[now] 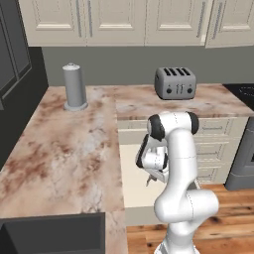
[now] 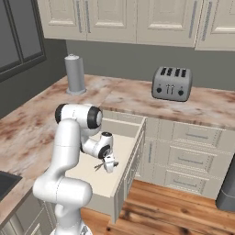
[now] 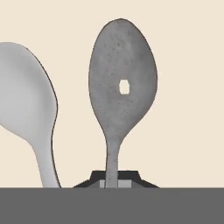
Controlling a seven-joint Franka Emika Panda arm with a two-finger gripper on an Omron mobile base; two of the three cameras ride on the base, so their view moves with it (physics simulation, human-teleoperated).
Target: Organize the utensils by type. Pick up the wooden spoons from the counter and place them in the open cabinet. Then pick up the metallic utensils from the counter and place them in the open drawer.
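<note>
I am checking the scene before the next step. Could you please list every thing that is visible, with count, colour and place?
Metal spoons: two, grey; one with a small hole held by its handle over the drawer, one paler beside it in the hand view.
Drawer: one, cream, pulled open under the worktop.
Toaster: one, grey, on the worktop by the wall.
Canister: one, grey, upright at the worktop corner.
Worktop: one, reddish-brown and cream marble.
Wall cabinets: cream, above the worktop.
Sink: one, dark, near edge of the worktop.
Arm: one, white.
Gripper: one, shut on the holed spoon's handle.
</note>
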